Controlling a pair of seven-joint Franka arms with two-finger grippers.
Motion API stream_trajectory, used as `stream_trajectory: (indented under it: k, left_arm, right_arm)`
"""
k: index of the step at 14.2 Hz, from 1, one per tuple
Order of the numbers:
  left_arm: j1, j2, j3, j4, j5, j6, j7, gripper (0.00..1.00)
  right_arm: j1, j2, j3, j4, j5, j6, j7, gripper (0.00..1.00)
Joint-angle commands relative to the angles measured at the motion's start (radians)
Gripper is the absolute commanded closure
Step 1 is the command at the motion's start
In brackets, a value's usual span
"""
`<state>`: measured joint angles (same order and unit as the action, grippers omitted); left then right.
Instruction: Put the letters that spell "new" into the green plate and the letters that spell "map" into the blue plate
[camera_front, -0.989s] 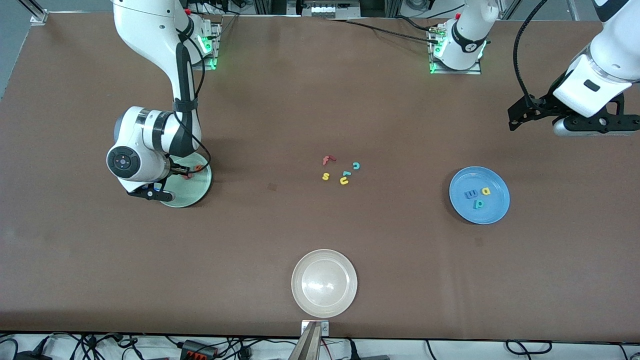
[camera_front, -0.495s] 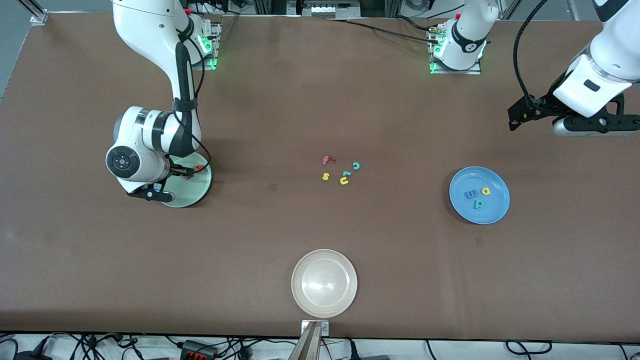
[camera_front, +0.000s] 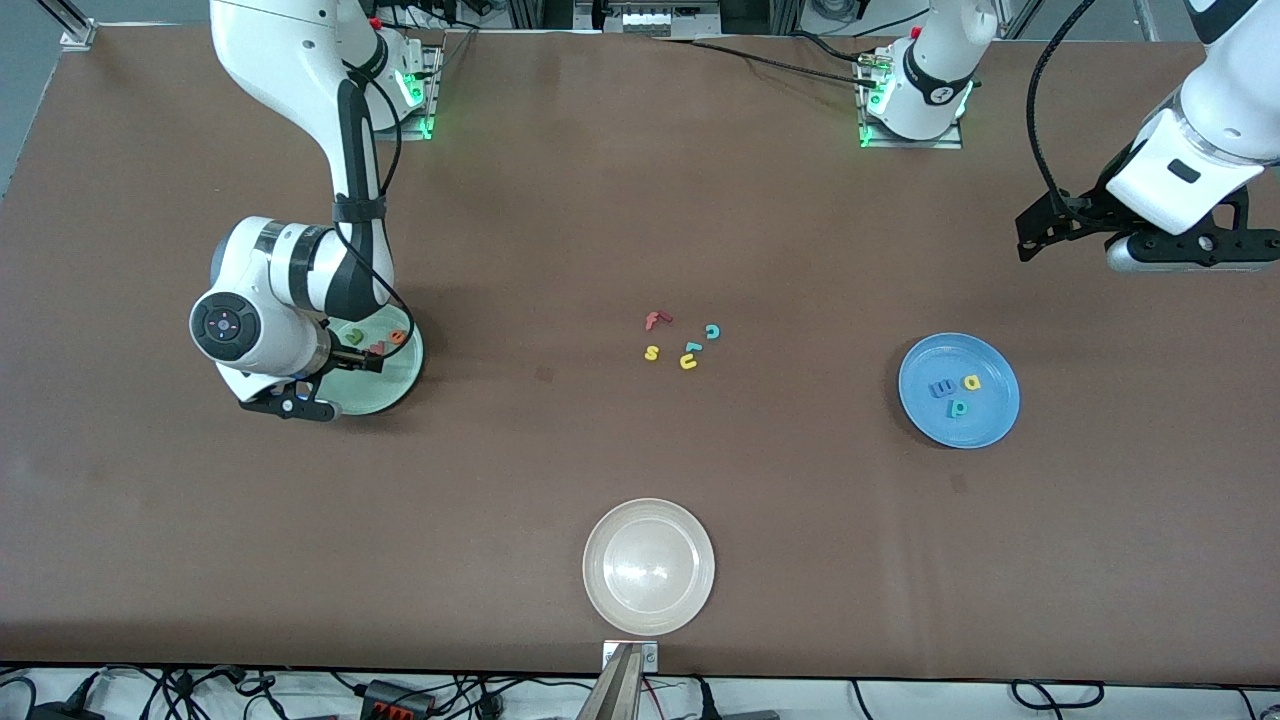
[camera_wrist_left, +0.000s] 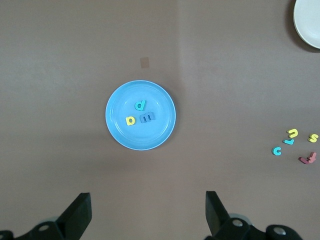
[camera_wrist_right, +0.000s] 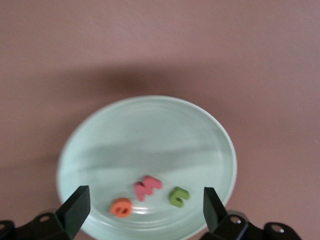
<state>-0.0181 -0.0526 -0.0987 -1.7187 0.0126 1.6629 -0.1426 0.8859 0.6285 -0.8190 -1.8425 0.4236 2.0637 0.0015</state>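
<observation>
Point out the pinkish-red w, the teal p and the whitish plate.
pinkish-red w (camera_wrist_right: 147, 187), right wrist view, its middle.
teal p (camera_wrist_left: 141, 105), left wrist view, its round bowl.
whitish plate (camera_front: 596, 602), front view, its rim.

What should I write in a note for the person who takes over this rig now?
Right gripper: jaws open, empty, over the green plate.
Left gripper: jaws open, empty, waiting high above the blue plate.
Green plate holds the green n, orange e and pink w.
Blue plate holds the blue m, yellow a and teal p.
Done: both words appear sorted.
Left: nothing to move; the spare letters stay mid-table, the whitish plate unused.
</observation>
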Motion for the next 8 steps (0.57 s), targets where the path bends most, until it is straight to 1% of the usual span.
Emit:
stream_trajectory:
  k: [1,2,3,4,5,6,7,8]
  left_arm:
    - [0.003,0.011,-0.001,0.03,-0.019,-0.025,-0.005,0.0]
    - [0.003,0.011,-0.001,0.03,-0.019,-0.025,-0.003,0.0]
    - [0.003,0.013,-0.001,0.031,-0.017,-0.025,-0.005,0.0]
    - [0.003,0.013,-0.001,0.03,-0.019,-0.025,-0.003,0.0]
    - [0.003,0.011,-0.001,0.03,-0.019,-0.025,-0.005,0.0]
    - [0.003,0.011,-0.001,0.03,-0.019,-0.025,-0.005,0.0]
    - [0.003,0.011,-0.001,0.03,-0.019,-0.025,-0.003,0.0]
    - [0.003,0.011,-0.001,0.03,-0.019,-0.025,-0.003,0.0]
  right_arm:
    - [-0.122,-0.07,0.118,0.08,-0.038,-0.013,0.014,0.0]
    - [-0.174,-0.09,0.164,0.119,-0.089,-0.016,0.017,0.0]
    - [-0.235,-0.114,0.232,0.146,-0.138,-0.017,0.035,0.0]
    - [-0.292,-0.154,0.306,0.155,-0.208,-0.017,0.064,0.0]
    - [-0.338,-0.191,0.364,0.16,-0.276,-0.019,0.098,0.0]
    - [-0.384,-0.235,0.407,0.161,-0.311,-0.022,0.113,0.0]
    - [-0.445,-0.28,0.464,0.161,-0.333,-0.03,0.115,0.0]
    - [-0.512,-0.318,0.515,0.166,-0.339,-0.045,0.114,0.0]
